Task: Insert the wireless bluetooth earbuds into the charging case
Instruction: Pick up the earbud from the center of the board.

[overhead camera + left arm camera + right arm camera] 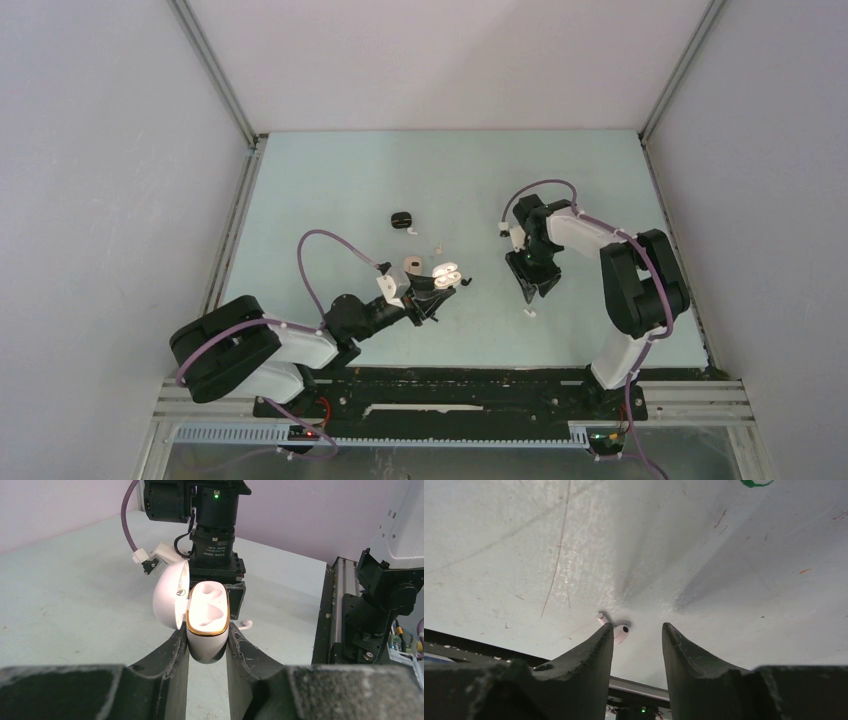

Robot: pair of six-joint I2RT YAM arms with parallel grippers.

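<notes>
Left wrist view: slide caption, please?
Left gripper clamps the open white charging case, wells apparently empty; a white earbud lies beyond.

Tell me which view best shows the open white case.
Left wrist: the case fills the centre, lid open, both wells visible, clamped in the left gripper. Top external shows it small; right wrist misses it.

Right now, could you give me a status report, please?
Left end effector shut on open, empty case. Right end effector open beside white earbud. No obstruction seen.

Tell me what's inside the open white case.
Two earbud hollows, both seemingly empty. The lower body of the case is visible between the fingers of the left gripper.
</notes>
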